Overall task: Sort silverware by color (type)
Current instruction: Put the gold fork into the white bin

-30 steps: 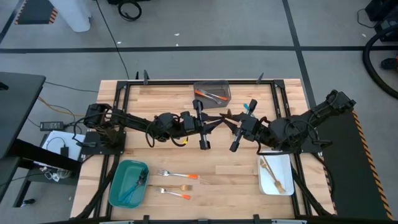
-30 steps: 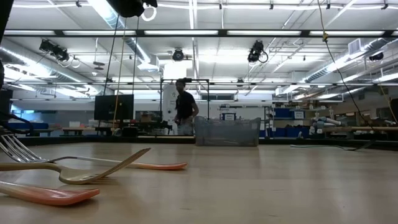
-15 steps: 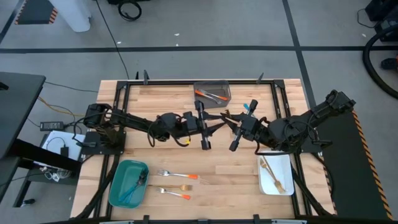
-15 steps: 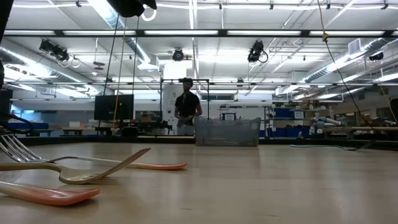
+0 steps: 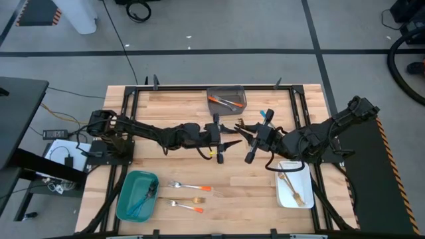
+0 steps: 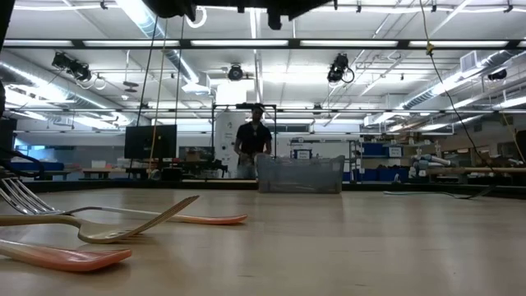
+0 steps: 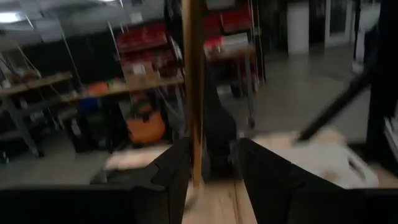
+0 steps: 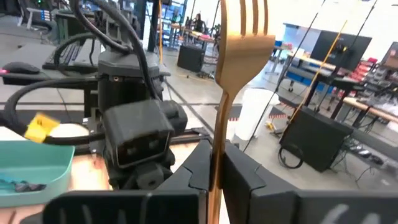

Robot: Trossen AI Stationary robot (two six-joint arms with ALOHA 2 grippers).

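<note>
A gold fork (image 8: 244, 37) is held in the air above the table's middle, between my two grippers. My right gripper (image 8: 217, 171) is shut on it; in the high view that gripper (image 5: 248, 131) reaches in level from the right. My left gripper (image 7: 214, 171) faces it from the left, open, and shows in the high view (image 5: 232, 131) too. The fork's handle (image 7: 194, 93) runs between the left fingers, close to one of them. Two orange-handled forks (image 5: 189, 188) (image 5: 186, 204) lie flat on the near table. My right gripper pinches the gold fork's handle (image 8: 217, 146) a little below the neck, between its two fingers. The fingers come level from the table's right and lie across the handle. The fork is clear of the table. My left gripper: whether a finger (image 7: 177, 168) touches the handle I cannot tell.
A grey bin (image 5: 226, 98) with orange-handled pieces stands at the far middle. A teal bin (image 5: 136, 194) is near left and a white bin (image 5: 294, 184) with gold pieces near right. In the low view the two forks (image 6: 123, 218) lie at left. A person stands beyond the table.
My left gripper has opened off the gold fork's handle, tipped down to level and sunk a little. My right gripper has stayed in place, shut on the fork. The person beyond the table has walked toward the right.
</note>
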